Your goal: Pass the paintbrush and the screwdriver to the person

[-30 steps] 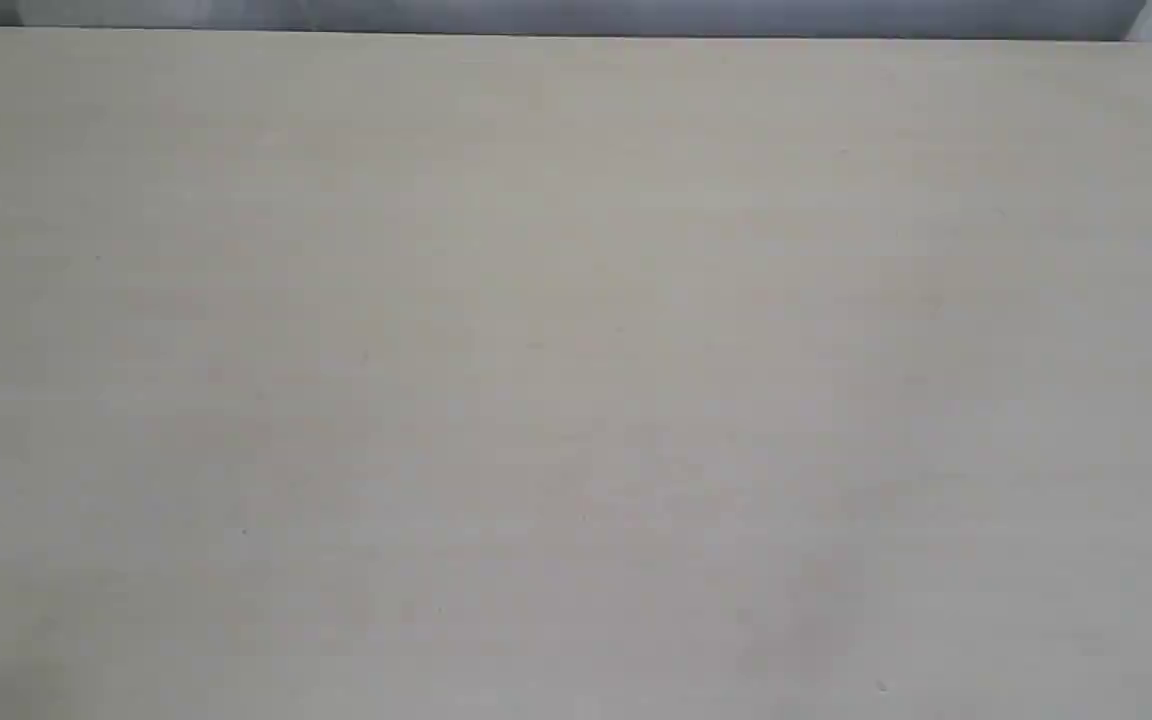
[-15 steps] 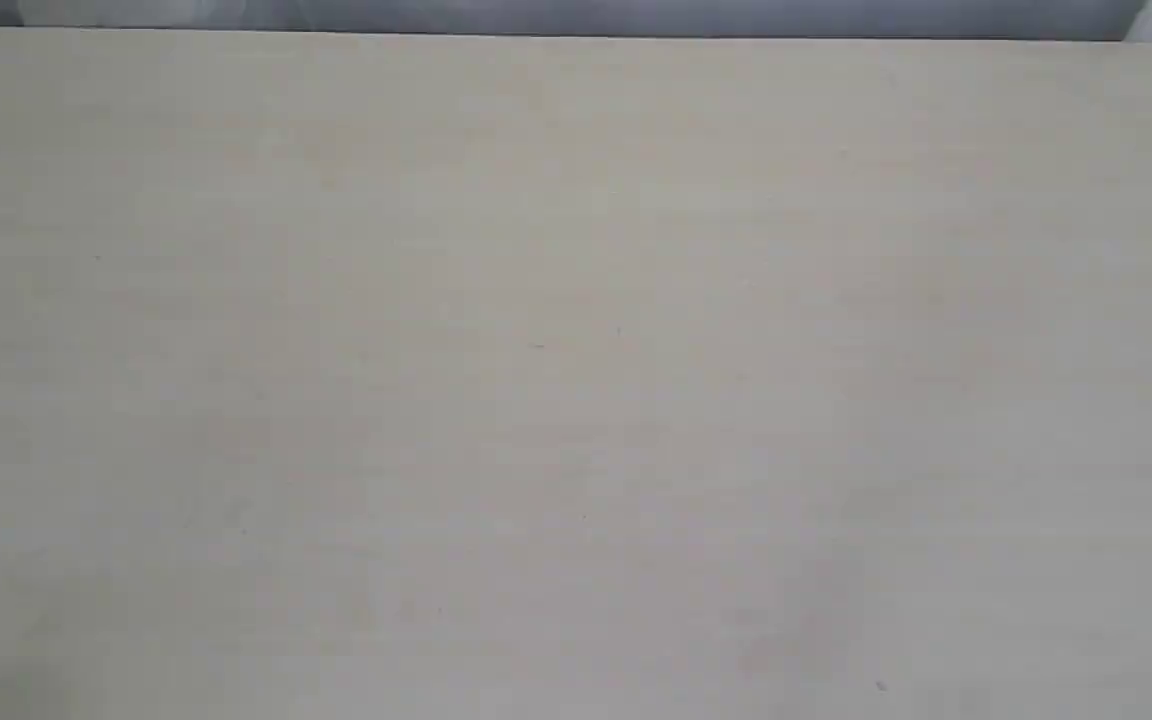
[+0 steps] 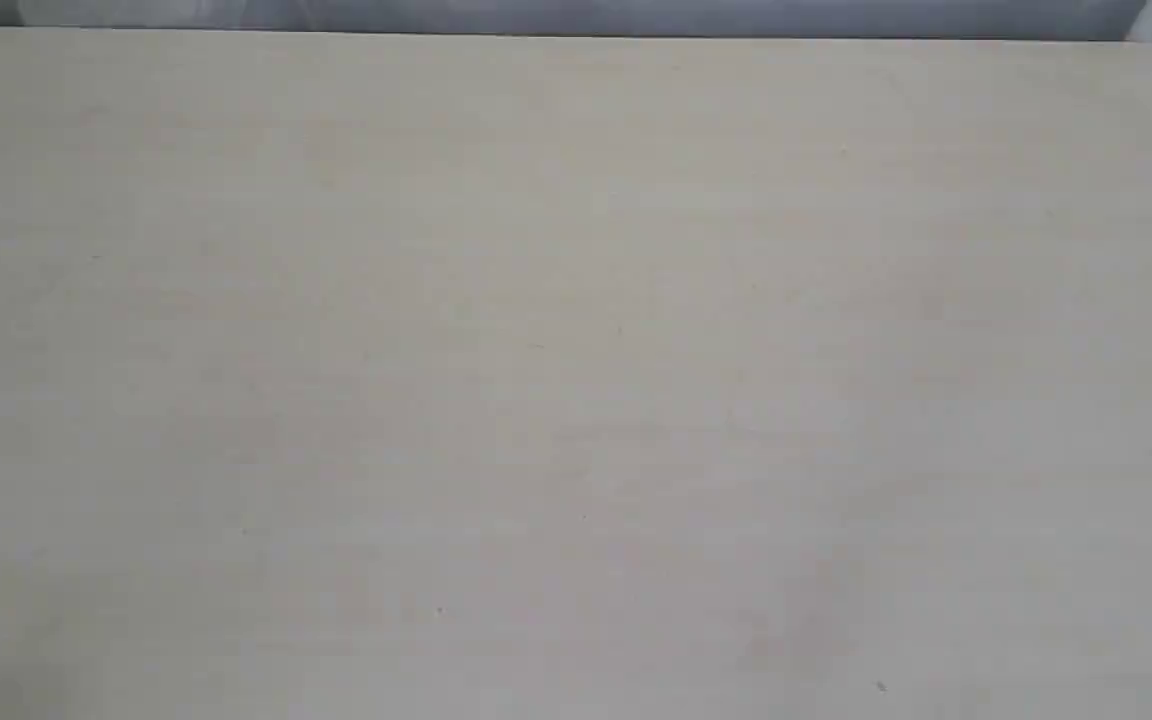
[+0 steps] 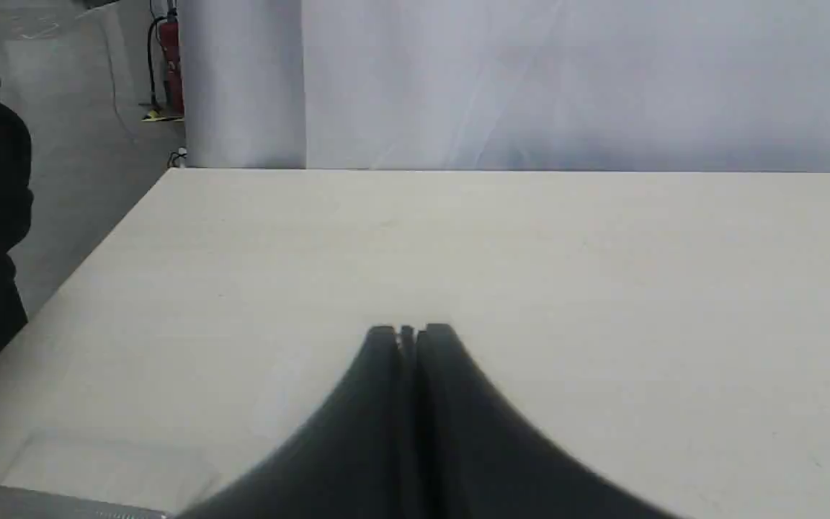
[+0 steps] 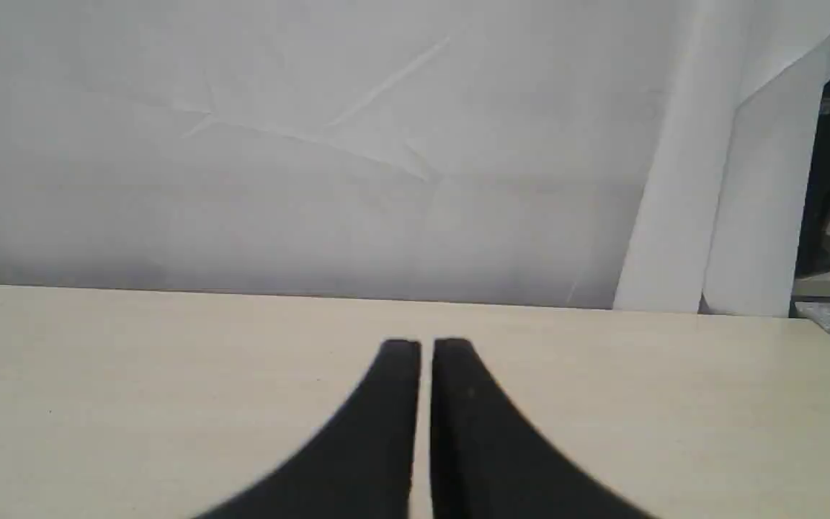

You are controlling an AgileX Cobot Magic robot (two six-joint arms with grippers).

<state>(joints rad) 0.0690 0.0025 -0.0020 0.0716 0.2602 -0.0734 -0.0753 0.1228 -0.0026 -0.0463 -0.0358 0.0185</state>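
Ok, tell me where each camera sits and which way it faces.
Exterior: above, looking down on the table, with its far edge at the top; no arm shows.
Left wrist: behind the left pincer, facing across the table to the backdrop; the pincer is shut.
Right wrist: behind the right pincer, also facing the backdrop; the pincer is shut.
Shared: both wrist views show the table and backdrop.

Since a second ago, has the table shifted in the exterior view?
No. The table stays put: its far edge meets the grey backdrop along the same line, dark speck unmoved.
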